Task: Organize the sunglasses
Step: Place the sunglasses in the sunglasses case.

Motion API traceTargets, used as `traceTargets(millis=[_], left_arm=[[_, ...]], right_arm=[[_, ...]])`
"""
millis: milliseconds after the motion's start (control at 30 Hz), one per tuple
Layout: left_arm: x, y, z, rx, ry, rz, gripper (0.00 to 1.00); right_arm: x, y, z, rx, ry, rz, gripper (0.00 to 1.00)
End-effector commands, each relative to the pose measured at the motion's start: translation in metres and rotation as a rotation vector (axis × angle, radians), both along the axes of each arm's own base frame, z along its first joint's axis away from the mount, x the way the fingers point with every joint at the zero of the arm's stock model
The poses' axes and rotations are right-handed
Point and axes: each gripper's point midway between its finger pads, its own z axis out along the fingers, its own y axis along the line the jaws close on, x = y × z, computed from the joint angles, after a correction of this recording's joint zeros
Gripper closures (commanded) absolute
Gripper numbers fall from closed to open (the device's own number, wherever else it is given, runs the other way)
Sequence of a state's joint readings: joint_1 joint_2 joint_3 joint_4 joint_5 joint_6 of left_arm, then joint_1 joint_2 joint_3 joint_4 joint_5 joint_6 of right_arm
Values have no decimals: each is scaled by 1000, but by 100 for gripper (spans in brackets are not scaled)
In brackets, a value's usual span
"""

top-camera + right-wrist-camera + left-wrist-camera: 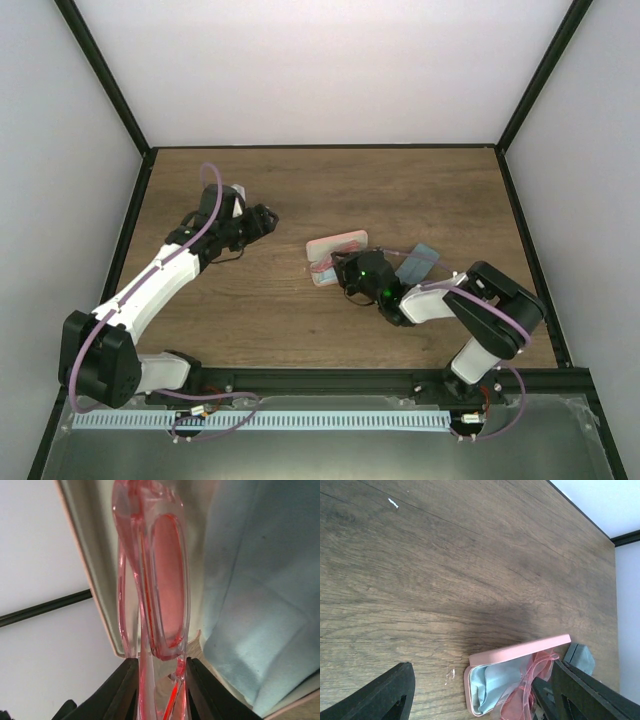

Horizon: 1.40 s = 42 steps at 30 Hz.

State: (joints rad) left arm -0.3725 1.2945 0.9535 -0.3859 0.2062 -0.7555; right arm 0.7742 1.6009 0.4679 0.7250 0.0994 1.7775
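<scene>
Sunglasses [167, 580] pinched in nearly shut right end effector [159, 675], long axis straight ahead over open pink case [520, 650]; left end effector [480, 687] wide open, empty, farther off.

Left claw [482, 672] hangs over the brown wood worktop [445, 570], its two dark fingers [385, 695] spread wide at the lower corners with nothing gripped between them. Near the lower edge a pink case [520, 650] lies open with a light blue cloth [490, 682] inside. Translucent pink sunglasses [537, 672] sit at its open side, partly over the cloth; a grey-blue object [580, 657] lies just beyond.
</scene>
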Motion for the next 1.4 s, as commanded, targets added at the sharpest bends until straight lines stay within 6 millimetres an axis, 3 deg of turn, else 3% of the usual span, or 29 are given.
traceTargets(millis=[0,300,567,900,1033,1133,1233,1300,1367], left_arm=[[-3,-1,3,10,-17,-13,24],[-4,0,4,10,-22,-14,24],[-2,-2,5,-3,-27,-13,24],[3,-9,-2,-42,-5,-13,24],[3,-12,-10,-52,5,-25,25],[-7,-29,-27,-57,54,-76,33],[-29,-63,-54,27,120,-183,48],[-43,-85,-73,69,157,-240,62],[-52,-101,-88,59,202,-270,69]], right_arm=[[9,-5,-5,-23,17,-53,72],[9,-2,-9,-83,34,-22,41],[-2,-2,-5,-166,77,36,38],[-34,-12,9,-321,116,141,37],[-42,-42,42,-420,37,113,38],[-43,-76,56,-513,23,89,50],[-31,-117,62,-606,10,76,73],[-19,-141,57,-639,38,81,85],[-8,-159,39,-554,119,125,93]])
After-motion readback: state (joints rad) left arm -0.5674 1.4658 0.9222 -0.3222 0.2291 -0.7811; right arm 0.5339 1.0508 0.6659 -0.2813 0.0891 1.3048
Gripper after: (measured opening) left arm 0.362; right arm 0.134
